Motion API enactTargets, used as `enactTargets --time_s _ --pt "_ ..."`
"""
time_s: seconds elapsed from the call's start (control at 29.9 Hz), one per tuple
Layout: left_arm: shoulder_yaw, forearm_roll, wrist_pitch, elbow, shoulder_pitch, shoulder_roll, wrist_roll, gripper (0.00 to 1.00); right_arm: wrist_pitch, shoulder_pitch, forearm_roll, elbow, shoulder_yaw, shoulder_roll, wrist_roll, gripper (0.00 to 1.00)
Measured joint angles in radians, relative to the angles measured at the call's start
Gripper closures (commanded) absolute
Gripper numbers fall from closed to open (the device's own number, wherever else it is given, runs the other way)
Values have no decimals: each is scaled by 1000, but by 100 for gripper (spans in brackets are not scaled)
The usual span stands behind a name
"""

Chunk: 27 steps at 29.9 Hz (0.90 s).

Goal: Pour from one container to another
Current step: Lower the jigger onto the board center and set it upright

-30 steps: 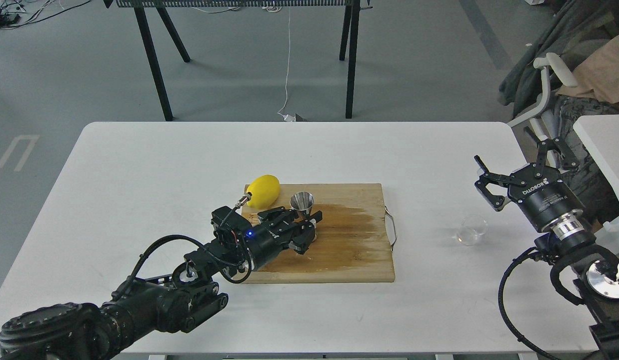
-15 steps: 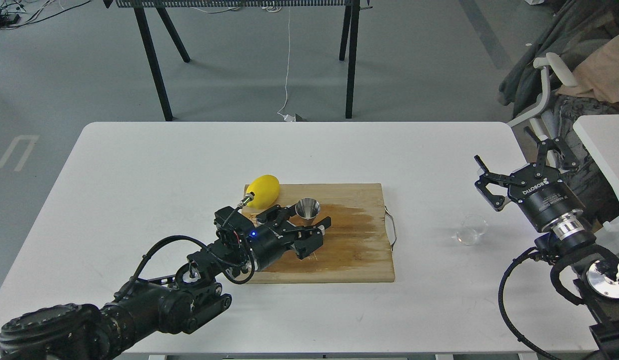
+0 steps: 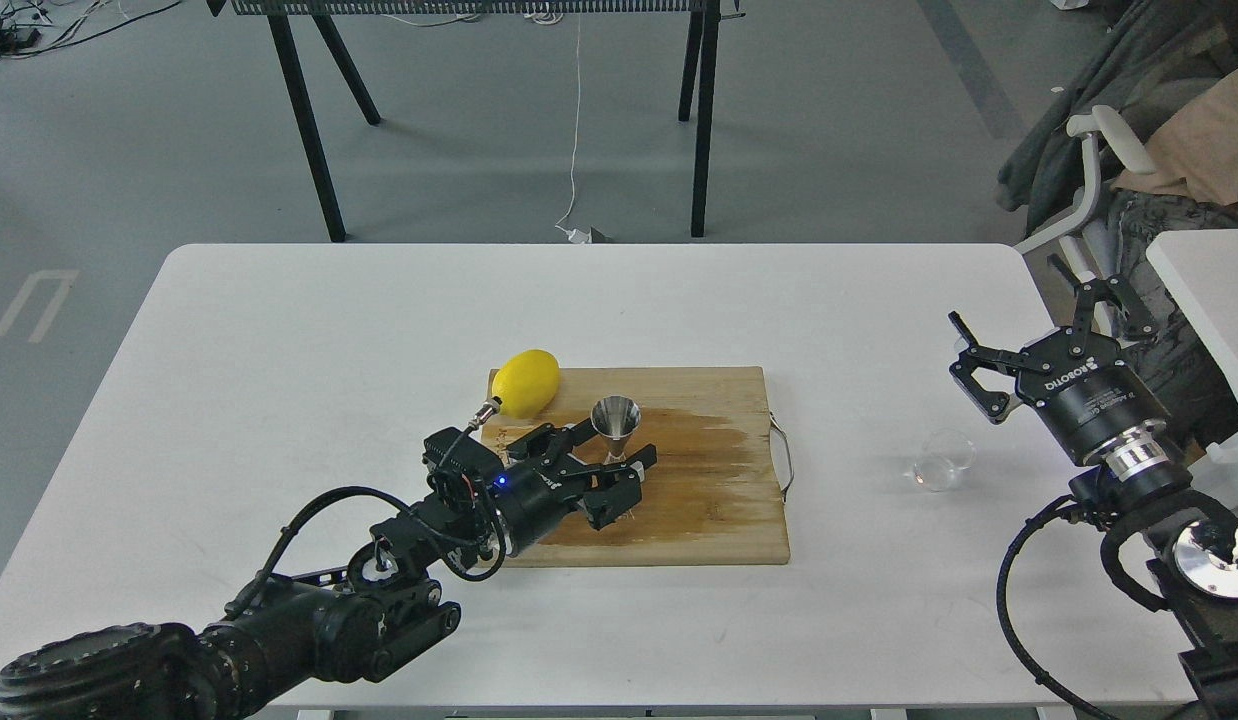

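A white table (image 3: 279, 350) holds a wooden cutting board (image 3: 709, 510) near its middle. The board has a dark wet patch across it.

The shiny metal jigger (image 3: 615, 428) stands upright on the board, near the board's middle. It looks like two little cones joined at a thin waist. A yellow lemon (image 3: 526, 383) lies at the board's far left corner, just beside the jigger.

The left gripper (image 3: 614, 455) lies low over the board. Its two black fingers are spread open, one on each side of the bottom half of the jigger. I cannot tell if the fingers touch the jigger. The gripper holds nothing. A small blue light glows on the wrist behind it.

The clear glass cup (image 3: 943, 460) sits on the bare table, well apart from the board, close to the table's right edge. It is round and see-through, and it seems to lean to one side. I cannot tell if anything is in it.

The right gripper (image 3: 1049, 305) hangs in the air past the right edge of the table, above and behind the cup. Its fingers are spread wide open and they hold nothing. It does not touch the cup.

A thin metal loop (image 3: 782, 455) sticks out from the board's right edge.
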Motion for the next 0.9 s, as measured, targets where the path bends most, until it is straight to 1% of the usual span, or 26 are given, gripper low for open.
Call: enactTargets --time_s 0.43,0.9 --pt "-3 -1 0 -20 31 0 0 0 0 1 0 0 0 2 0 2" --pt "-24 -3 0 -20 35 42 0 1 0 2 0 0 0 2 0 1"
